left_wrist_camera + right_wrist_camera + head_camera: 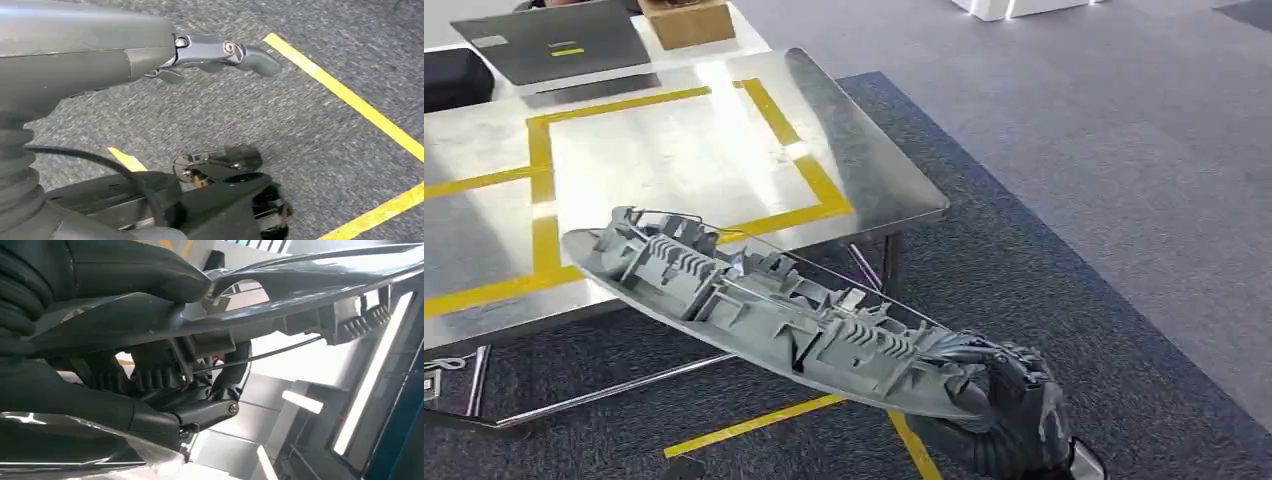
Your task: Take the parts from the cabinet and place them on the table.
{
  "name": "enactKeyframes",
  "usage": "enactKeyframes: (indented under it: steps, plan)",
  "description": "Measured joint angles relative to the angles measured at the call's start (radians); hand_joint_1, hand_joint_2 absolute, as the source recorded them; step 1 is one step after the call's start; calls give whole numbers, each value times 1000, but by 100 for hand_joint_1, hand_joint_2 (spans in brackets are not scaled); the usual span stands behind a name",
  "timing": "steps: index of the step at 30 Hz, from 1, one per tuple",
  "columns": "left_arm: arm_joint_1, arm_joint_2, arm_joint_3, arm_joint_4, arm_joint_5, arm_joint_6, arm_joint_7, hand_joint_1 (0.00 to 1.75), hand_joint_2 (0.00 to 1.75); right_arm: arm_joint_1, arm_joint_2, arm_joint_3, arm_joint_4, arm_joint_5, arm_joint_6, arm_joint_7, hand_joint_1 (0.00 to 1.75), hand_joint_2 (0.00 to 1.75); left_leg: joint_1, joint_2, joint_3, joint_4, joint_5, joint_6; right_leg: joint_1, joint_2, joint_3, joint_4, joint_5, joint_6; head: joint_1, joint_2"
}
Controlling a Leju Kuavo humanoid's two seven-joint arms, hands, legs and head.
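Steel worktop point(864, 170) with yellow tape lies far-left, bare inside its marked frame, while the long grey part point(764, 310), clear of the cabinet, hangs over its near edge gripped at one end by the right hand point(1009, 415), so only set-down remains; the left hand point(220, 52) hangs empty, fingers loosely extended.

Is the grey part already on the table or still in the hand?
In hand: right hand grips the grey part above the table.

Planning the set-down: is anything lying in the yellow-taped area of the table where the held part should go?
Nothing visible: the taped area of the table is bare beyond the part held by the right hand.
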Motion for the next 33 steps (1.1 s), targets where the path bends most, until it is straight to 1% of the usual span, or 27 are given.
enactKeyframes:
  steps: [1,2,3,4,5,6,7,8,9,10,11,15,16,17,18,19,20,23,24,25,27,28,29,30,31,32,33]
  plan:
    - [2,2,1,0,0,0,0,0,175,-4,0,1,-2,0,0,0,175,175,-3,30,-1,15,-11,-5,-5,-17,7,-5,1,-5,0,0]
    - [1,-1,1,0,-2,0,0,0,175,-6,0,3,-2,0,0,0,175,175,-7,85,-22,56,-36,-13,-5,-29,12,-5,-3,-12,-10,0]
    - [-3,0,1,0,-5,0,0,0,175,-6,0,5,-5,-1,-1,0,175,175,-3,112,-55,123,-68,-19,-3,-45,14,-5,-6,-16,-13,0]
    - [-6,0,1,0,-7,0,0,0,175,-7,0,7,-7,-2,-2,-1,175,175,1,127,-97,206,-104,-23,-1,-61,17,-5,-9,-19,-13,0]
    - [-7,-1,2,0,-8,0,0,0,175,-9,0,7,-7,-3,-2,0,175,175,4,133,-133,274,-125,-26,-1,-76,19,-5,-12,-21,-13,0]
    - [-6,-1,2,0,-8,-1,0,0,175,-10,0,7,-7,-4,-2,0,175,175,6,135,-151,303,-121,-28,-1,-90,22,-5,-15,-21,-13,0]
    - [-5,-1,3,0,-8,-2,0,0,175,-11,0,7,-7,-5,-1,0,175,175,7,136,-143,284,-96,-28,-1,-100,26,-5,-18,-19,-13,0]
    - [-4,0,4,0,-8,-3,0,0,175,-14,0,8,-7,-8,5,0,175,175,8,137,-117,227,-54,-27,-1,-111,30,-5,-22,-19,-13,0]
    - [-4,0,5,0,-9,-5,0,0,175,-18,0,8,-7,-11,16,0,175,175,8,143,-75,141,-6,-23,-1,-117,36,-5,-25,-15,-13,0]
    - [-5,0,5,0,-9,-7,0,0,175,-24,0,8,-7,-17,26,0,175,175,5,160,-32,53,33,-16,-1,-124,41,-5,-30,-10,-13,0]
    - [-7,0,5,0,-10,-8,0,0,175,-26,0,8,-7,-21,34,0,175,175,-3,179,-14,25,14,-13,5,-130,42,-5,-34,-2,-12,0]
    - [-1,0,7,0,-16,-8,0,0,175,-30,0,8,-8,-25,50,0,175,175,-8,165,-16,6,8,4,6,-146,48,-13,-36,21,-11,0]
    - [0,0,8,0,-18,-8,0,0,175,-31,0,8,-10,-25,52,1,175,175,4,160,-1,-8,14,11,1,-137,43,-14,-42,27,-13,0]
    - [-1,0,9,0,-19,-8,-1,0,175,-32,0,8,-10,-24,52,2,175,175,-3,161,5,-11,15,3,5,-115,46,-18,-20,16,-5,-1]
    - [-3,-1,11,0,-19,-8,0,0,175,-36,0,8,-10,-25,52,0,175,175,-2,158,8,-11,12,2,6,-113,56,-22,-33,-21,-2,0]
    - [-6,-3,13,0,-21,-8,0,0,175,-40,1,8,-10,-25,52,-1,175,175,-5,154,9,-9,8,5,7,-111,65,-34,-42,-46,0,0]
    - [-5,-4,14,0,-21,-8,0,0,175,-41,1,8,-10,-25,52,-1,175,175,-6,154,10,-9,7,6,5,-111,66,-35,-37,-35,0,0]
    - [-5,-4,16,0,-20,-8,0,0,175,-40,0,8,-10,-24,52,0,175,175,-8,154,7,-9,5,10,3,-109,72,-42,-34,-22,1,0]
    - [-5,-4,18,0,-20,-8,0,0,175,-40,0,8,-10,-24,52,0,175,175,-9,155,7,-9,6,10,2,-108,75,-43,-31,-14,1,0]
    - [-6,-4,18,0,-21,-8,0,0,175,-40,0,8,-10,-24,52,0,175,175,-9,155,6,-9,6,10,2,-108,77,-46,-31,-6,1,0]
    - [-6,-4,20,0,-20,-8,0,0,175,-40,1,8,-10,-24,52,0,175,175,-9,155,6,-8,6,11,-1,-108,79,-49,-30,19,1,0]
    - [-6,-4,21,0,-21,-8,0,0,175,-40,1,8,-10,-24,52,0,175,175,-11,155,6,-6,3,15,-2,-108,79,-53,-29,22,1,0]
    - [-6,-3,21,0,-20,-8,0,0,175,-40,1,8,-10,-23,51,0,175,175,-17,152,7,-3,-3,31,-9,-112,84,-64,-25,41,0,0]
    - [-6,-3,22,0,-20,-8,0,0,175,-40,2,8,-10,-21,50,0,175,175,-17,152,7,-13,1,36,-6,-113,91,-70,-22,47,0,0]
    - [-6,-2,22,-2,-21,-8,0,0,175,-39,3,8,-10,-19,50,0,175,175,-11,149,30,-43,12,43,1,-120,85,-76,-27,50,0,0]
    - [-5,-4,23,-2,-20,-8,-2,0,175,-38,3,7,-9,-17,50,2,175,175,-6,149,44,-64,20,46,-3,-96,82,-53,-38,46,5,-1]
    - [-9,-4,23,-2,-20,-8,-1,0,175,-39,3,7,-10,-18,48,1,175,175,-4,149,48,-70,23,49,-4,-74,50,8,-67,40,2,0]
